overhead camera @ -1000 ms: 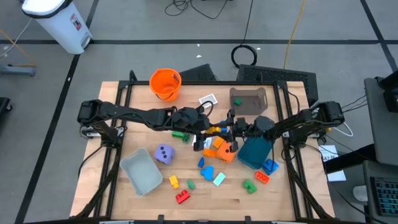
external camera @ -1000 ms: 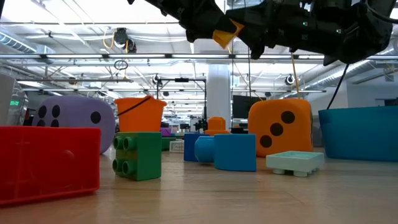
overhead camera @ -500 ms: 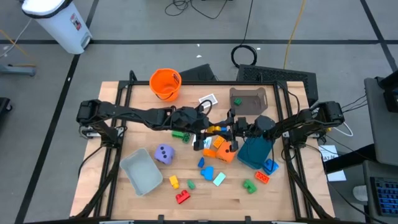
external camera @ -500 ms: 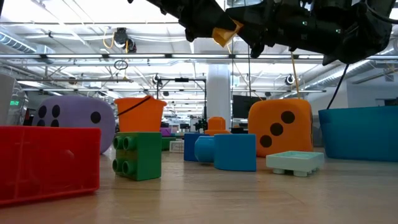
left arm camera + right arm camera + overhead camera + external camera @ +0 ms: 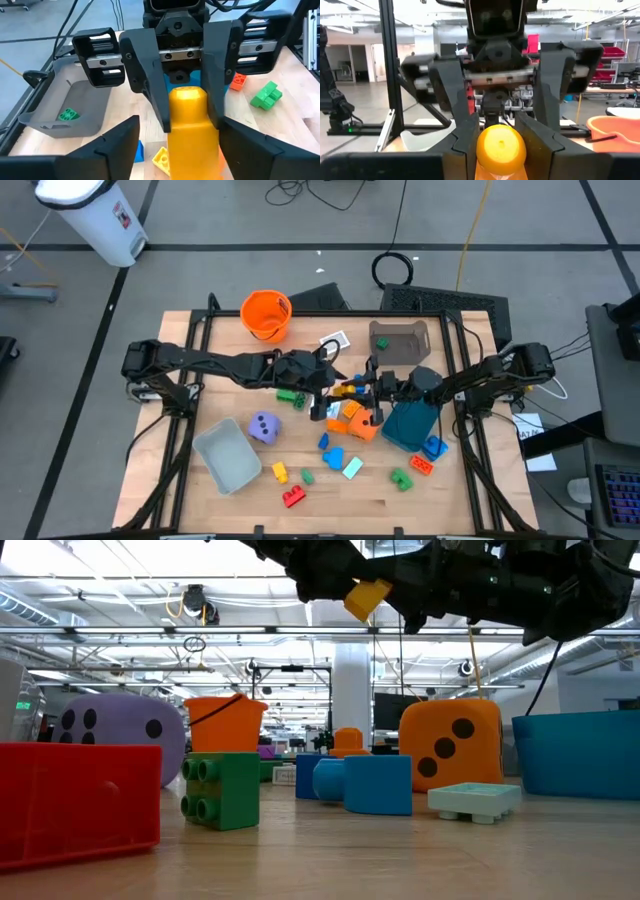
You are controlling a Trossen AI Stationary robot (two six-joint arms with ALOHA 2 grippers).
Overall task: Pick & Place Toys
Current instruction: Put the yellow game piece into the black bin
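We saw the yellow block held in mid-air above the counter, its long axis running between the two facing grippers. The right gripper clamped its far end, while the left gripper stood spread clear of its sides.

High view: overhead, straight down on the whole table | Low view: table-top height, level, close to the toys, room behind | Wrist views: each looks along its own jaws, facing the other arm at close range | Shared: yellow block mid-frame in both wrist views, top centre of low view
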